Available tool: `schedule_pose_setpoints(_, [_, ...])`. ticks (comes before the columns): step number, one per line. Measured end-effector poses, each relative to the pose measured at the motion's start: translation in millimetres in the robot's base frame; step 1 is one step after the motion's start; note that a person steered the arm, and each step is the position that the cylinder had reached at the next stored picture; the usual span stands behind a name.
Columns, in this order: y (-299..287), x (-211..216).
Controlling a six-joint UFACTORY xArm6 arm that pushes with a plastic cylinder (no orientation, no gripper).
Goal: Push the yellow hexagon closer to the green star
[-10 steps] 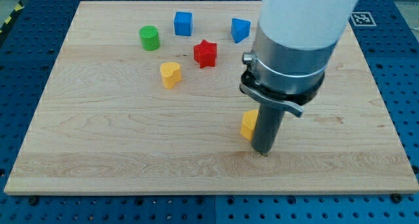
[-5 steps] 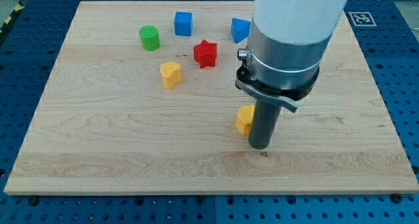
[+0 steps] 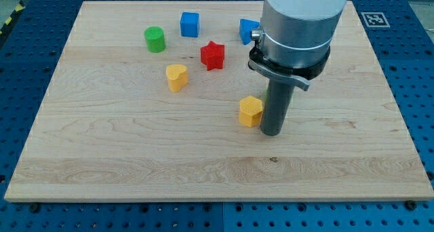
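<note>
The yellow hexagon (image 3: 250, 111) lies near the middle of the wooden board. My tip (image 3: 271, 133) rests on the board right against the hexagon's right side. No green star shows; a green cylinder (image 3: 154, 39) is at the view's upper left, far from the hexagon, and another green block is partly hidden behind my tip. The arm's wide body hides part of the board at the view's upper right.
A yellow heart (image 3: 176, 76) lies left of the hexagon. A red star (image 3: 212, 55) sits above it. A blue cube (image 3: 190, 24) is near the top, and a blue block (image 3: 248, 30) is partly hidden behind the arm. The board's edge (image 3: 203, 199) runs along the bottom.
My tip has moved up and slightly left, pushing the yellow hexagon up and to the left. The other blocks have not moved.
</note>
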State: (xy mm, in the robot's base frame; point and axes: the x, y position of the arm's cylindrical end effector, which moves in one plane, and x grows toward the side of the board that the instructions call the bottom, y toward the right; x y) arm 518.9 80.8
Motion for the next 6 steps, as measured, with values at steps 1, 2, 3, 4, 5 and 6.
schedule_pose_setpoints(1, [0, -9])
schedule_pose_setpoints(2, [0, -21])
schedule_pose_setpoints(3, [-3, -26])
schedule_pose_setpoints(4, [-9, -26])
schedule_pose_setpoints(5, [-18, -26])
schedule_pose_setpoints(6, [-33, -26])
